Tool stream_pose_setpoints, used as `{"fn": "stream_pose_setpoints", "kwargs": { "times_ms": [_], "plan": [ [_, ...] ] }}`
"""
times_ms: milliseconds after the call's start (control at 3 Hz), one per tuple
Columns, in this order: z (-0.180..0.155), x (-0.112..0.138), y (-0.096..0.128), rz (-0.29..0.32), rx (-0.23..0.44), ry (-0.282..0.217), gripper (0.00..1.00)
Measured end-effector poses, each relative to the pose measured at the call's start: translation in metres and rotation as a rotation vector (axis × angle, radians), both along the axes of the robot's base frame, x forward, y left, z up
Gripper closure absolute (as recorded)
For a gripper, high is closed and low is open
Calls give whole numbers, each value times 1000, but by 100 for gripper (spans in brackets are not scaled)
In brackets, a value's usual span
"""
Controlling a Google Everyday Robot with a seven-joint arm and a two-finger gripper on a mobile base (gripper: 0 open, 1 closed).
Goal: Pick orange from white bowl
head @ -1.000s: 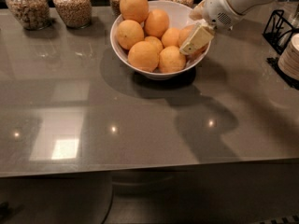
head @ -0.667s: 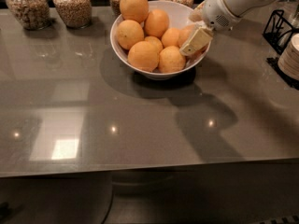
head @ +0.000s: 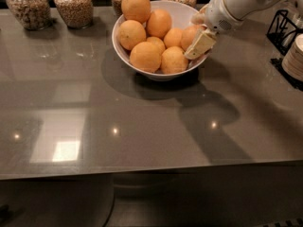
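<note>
The white bowl (head: 182,14) stands at the back middle of the grey table and holds several oranges. My gripper (head: 197,31) reaches in over the bowl's right rim from the upper right. Its fingers sit on either side of the rightmost orange (head: 189,35), a deep orange fruit lying against the right wall. The lower cream finger (head: 200,43) rests over the rim beside that fruit, and the upper finger stands just behind it. The gripper is still open around this orange, which still lies in the bowl. The largest orange (head: 136,5) tops the pile at the left.
Several glass jars of grains (head: 73,4) line the back edge behind and left of the bowl. A black wire rack (head: 283,28) and stacked plates (head: 294,56) stand at the right edge. The grey tabletop (head: 142,126) stretches toward the front.
The gripper stays at the same spot on the bowl's right side; the oranges and bowl have not visibly moved.
</note>
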State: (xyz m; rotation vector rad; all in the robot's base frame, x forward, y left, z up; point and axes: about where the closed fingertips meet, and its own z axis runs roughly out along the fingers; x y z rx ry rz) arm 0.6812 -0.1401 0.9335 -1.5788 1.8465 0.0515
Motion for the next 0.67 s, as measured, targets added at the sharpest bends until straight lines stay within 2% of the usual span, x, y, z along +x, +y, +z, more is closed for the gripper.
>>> {"fn": "stream_pose_setpoints", "kwargs": {
  "times_ms": [333,667],
  "plan": [
    [-10,3,-1,25,-32,11,30],
    [-20,8,-4,38,-60,14,36]
  ]
}}
